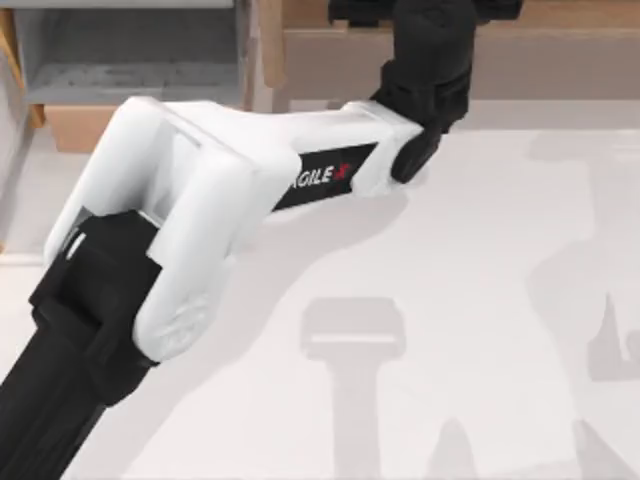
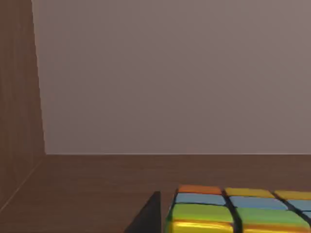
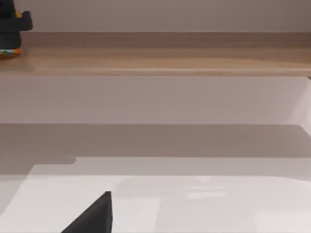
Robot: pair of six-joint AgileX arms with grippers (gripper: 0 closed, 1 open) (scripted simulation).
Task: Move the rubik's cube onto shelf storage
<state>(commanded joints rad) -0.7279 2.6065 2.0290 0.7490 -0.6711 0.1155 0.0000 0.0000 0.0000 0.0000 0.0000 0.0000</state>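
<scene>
The cube [image 2: 238, 211] sits square-on in the left wrist view, its grid lines running straight along and across, with a row of orange and yellow squares on the far face, blue squares on the upper one, and green and yellow nearest the camera; being a cube, it has no long axis to speak of. It lies inside the shelf [image 2: 97, 179], low over the brown board of the recess, with a wooden side wall to one side and the plain grey-brown back panel behind it; whether it rests on the board or hangs just above it cannot be told. A dark finger [image 2: 148, 218] of the left gripper stands just beside the cube, but whether the fingers are clenched on it or released cannot be told. In the top view the left arm [image 1: 190, 220] stretches from the table's near left corner diagonally up toward the far edge, its white link bent at the elbow and its black wrist reaching into the shelf [image 1: 560, 50] at the top middle. A grey compartment [image 1: 130, 50] sits at the top left. The white table [image 1: 480, 250] carries the arms' shadows. In the right wrist view a dark tip of the right gripper [image 3: 92, 216] hangs over the table, facing the shelf board; its fingers' state cannot be told.
</scene>
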